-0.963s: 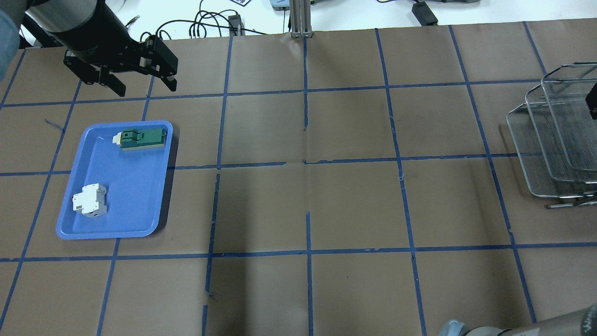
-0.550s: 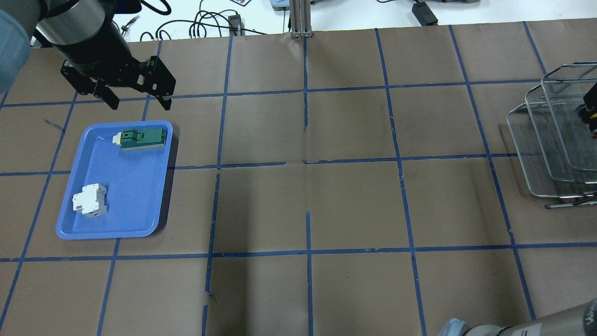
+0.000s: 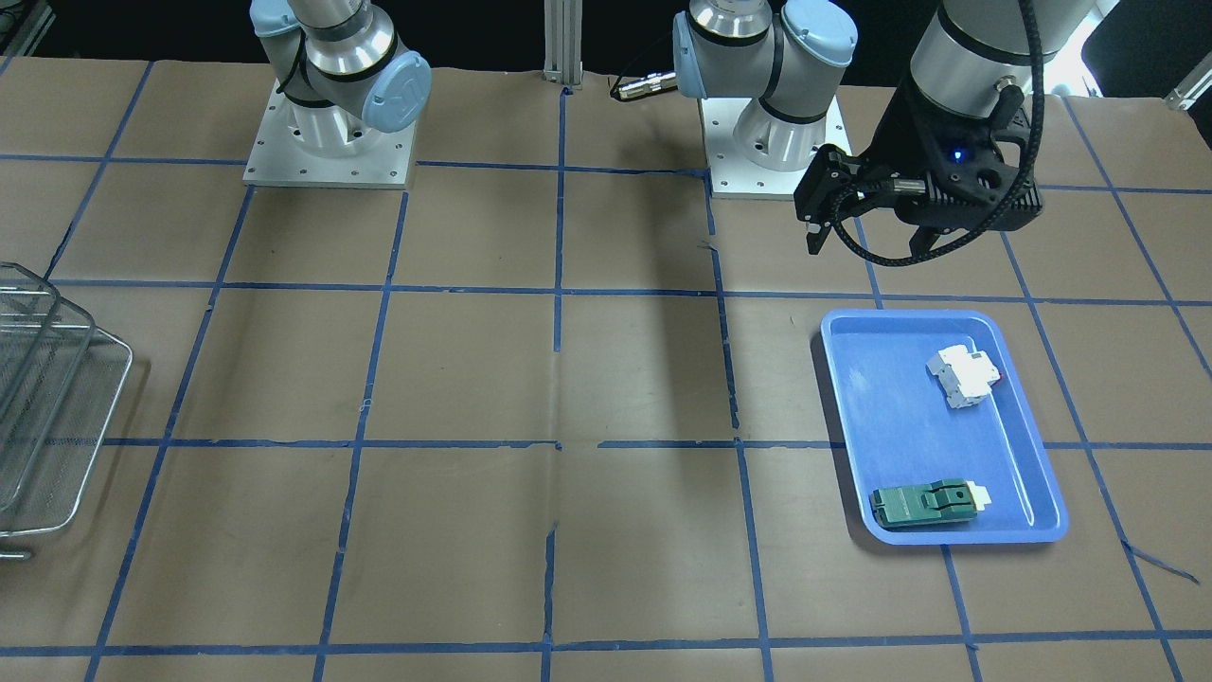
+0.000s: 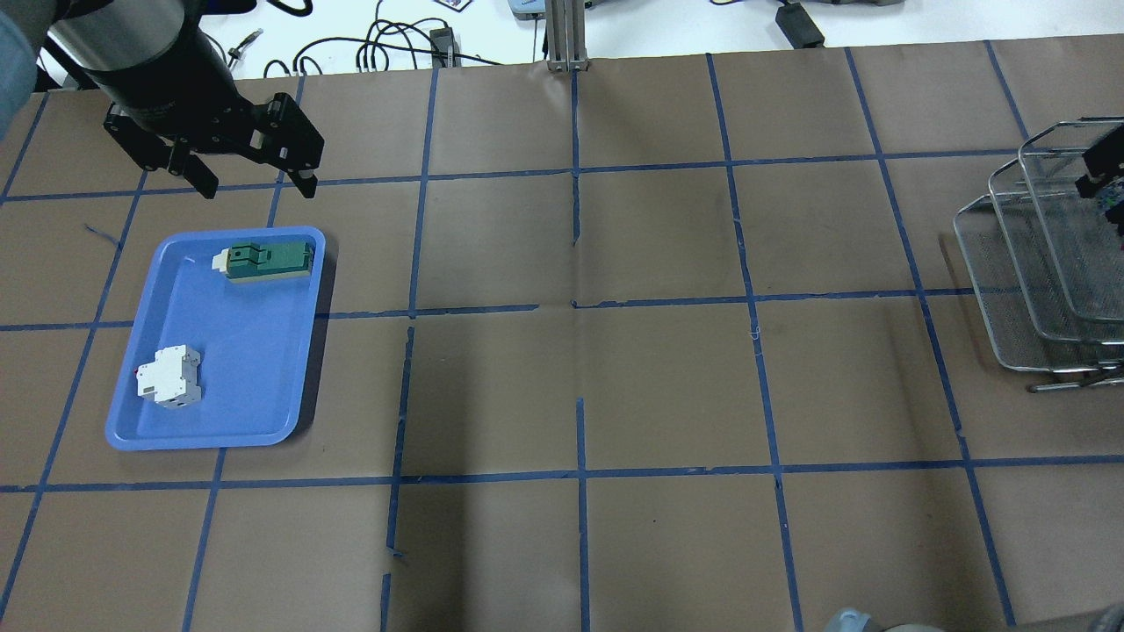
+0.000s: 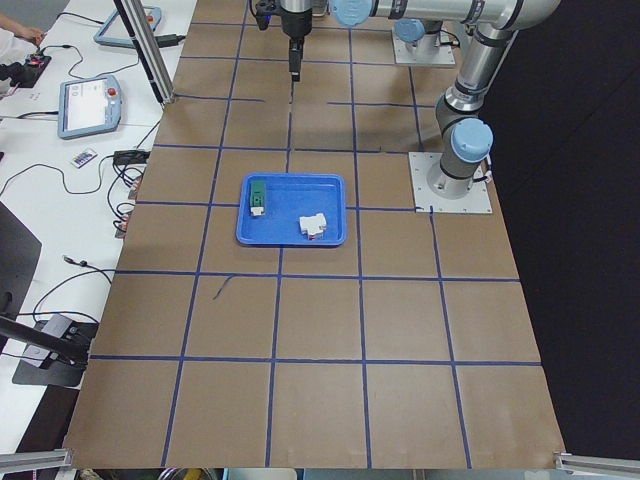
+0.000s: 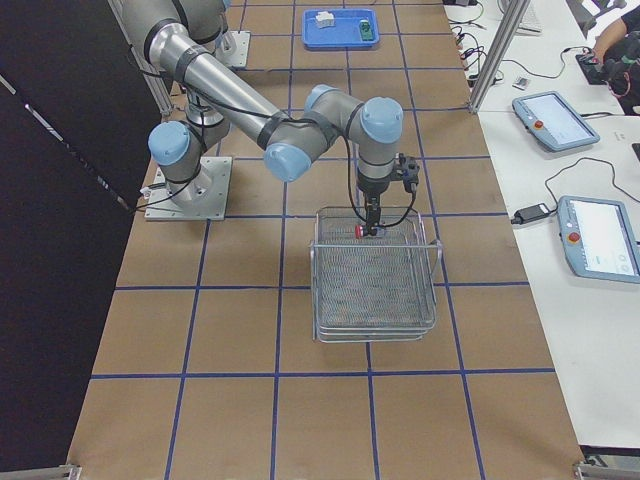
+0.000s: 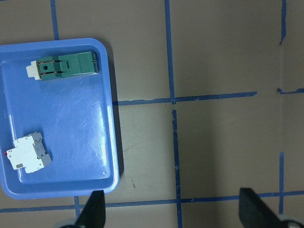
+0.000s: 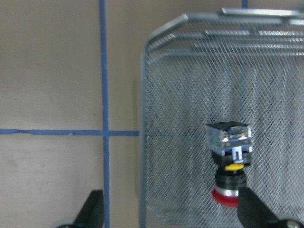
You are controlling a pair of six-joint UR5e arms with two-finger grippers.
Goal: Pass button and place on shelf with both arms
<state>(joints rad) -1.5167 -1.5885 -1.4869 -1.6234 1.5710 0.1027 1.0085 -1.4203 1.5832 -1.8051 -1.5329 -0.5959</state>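
Observation:
The button (image 8: pixel 229 166), red cap with a black-and-silver body, sits on the mesh of the shelf's (image 8: pixel 142 142) top tray, near its rim. It also shows in the exterior right view (image 6: pixel 360 232). My right gripper (image 8: pixel 173 211) hangs just above it, open, with its fingers (image 8: pixel 93 209) wide on either side. Only its edge shows in the overhead view (image 4: pixel 1103 168). My left gripper (image 4: pixel 255 186) is open and empty, high above the table beside the blue tray (image 4: pixel 246 386). It also shows in the front-facing view (image 3: pixel 867 251).
The blue tray (image 3: pixel 900 426) holds a green flat module (image 4: pixel 263 261) and a white breaker block (image 4: pixel 169 377). The shelf (image 4: pixel 1010 290) stands at the table's right end, seen also in the front-facing view (image 3: pixel 85 426). Cables and a metal post (image 4: pixel 566 35) lie at the far edge.
My left gripper has shifted slightly left and down in the overhead view, still open. My right gripper moved over the shelf at the view's right edge, down then back up.

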